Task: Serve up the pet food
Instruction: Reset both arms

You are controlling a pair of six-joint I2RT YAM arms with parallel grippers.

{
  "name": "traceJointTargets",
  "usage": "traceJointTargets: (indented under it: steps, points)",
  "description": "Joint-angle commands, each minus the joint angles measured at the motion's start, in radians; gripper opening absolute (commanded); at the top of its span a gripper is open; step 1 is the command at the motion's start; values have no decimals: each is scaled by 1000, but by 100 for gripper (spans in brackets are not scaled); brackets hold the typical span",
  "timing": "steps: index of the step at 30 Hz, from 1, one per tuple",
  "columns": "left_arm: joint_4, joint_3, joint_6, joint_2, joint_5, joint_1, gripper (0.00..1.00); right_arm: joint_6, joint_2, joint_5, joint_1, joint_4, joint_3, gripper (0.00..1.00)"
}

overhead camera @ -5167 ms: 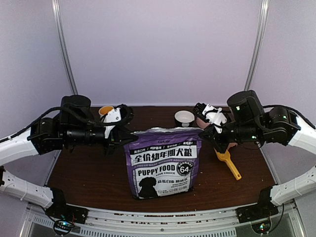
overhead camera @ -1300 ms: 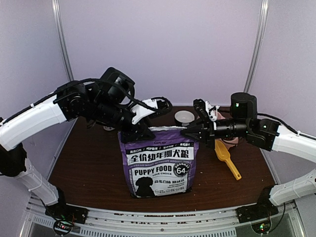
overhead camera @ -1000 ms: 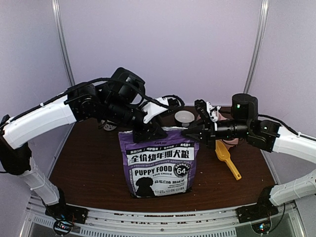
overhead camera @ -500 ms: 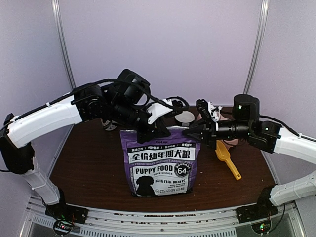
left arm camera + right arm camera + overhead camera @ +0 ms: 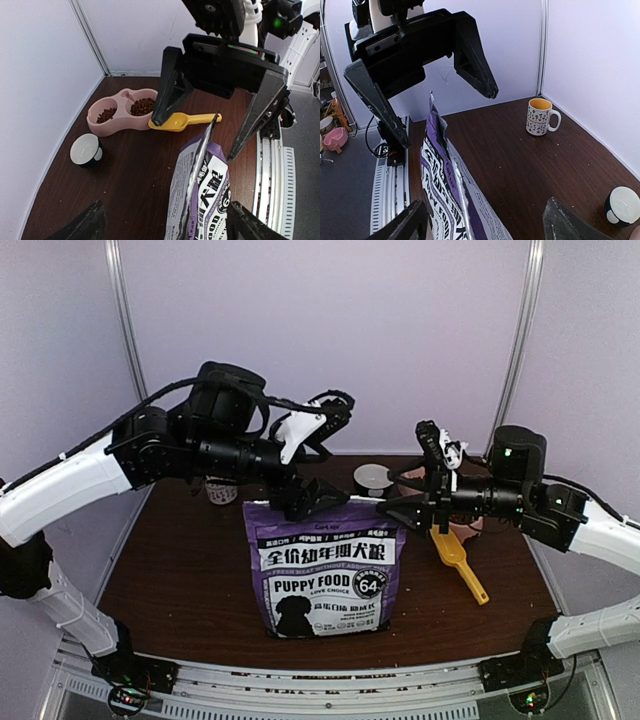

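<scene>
From above, the bag [image 5: 325, 575] stands upright in the middle of the table [image 5: 170, 590], label toward me. My left gripper [image 5: 322, 455] hangs over its top edge at about 11 o'clock, jaws spread wide. The lower finger is just beside the rim, though I cannot tell whether it touches. My right gripper [image 5: 415, 478] faces it from 1 o'clock, jaws equally wide, its lower finger near the bag's top right corner. Neither holds anything. A scoop [image 5: 460, 565] lies at 3 o'clock of the bag, a dish [image 5: 373, 478] sits at 12 o'clock behind it, and a mug [image 5: 214, 490] at 10 o'clock is half hidden by my left arm. In the left wrist view my own fingers [image 5: 90, 225] blur at the bottom corners, well apart. The bag's [image 5: 200, 200] thin top edge rises between them, and beyond it the right gripper [image 5: 195, 140] gapes toward me. The kibble [image 5: 143, 106] lies in both cups of the pink bowl [image 5: 120, 125] at 10 o'clock, with the scoop [image 5: 182, 121] just beside it and the dish [image 5: 86, 150] at 9 o'clock. In the right wrist view my fingers [image 5: 415, 222] again stand wide at the bottom, the bag's [image 5: 455, 200] crumpled top between them. The left gripper [image 5: 448, 119] is open opposite, the mug [image 5: 540, 116] is at 2 o'clock and the dish [image 5: 622, 205] at 4 o'clock.
</scene>
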Motion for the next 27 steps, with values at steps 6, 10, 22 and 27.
traceJointTargets:
  steps: [6,10,22,27]
  points:
    - [153,33,-199,-74,-92,94,91,243,-78,231,-6,-52,114,88]
    - [152,-10,-248,-114,-148,206,93,309,-92,374,-39,-129,150,90]
    - [282,-544,-408,-460,-233,708,98,477,-83,464,-486,-121,-127,91]
    - [339,-790,-440,-603,-266,986,98,450,-124,482,-678,-32,-305,91]
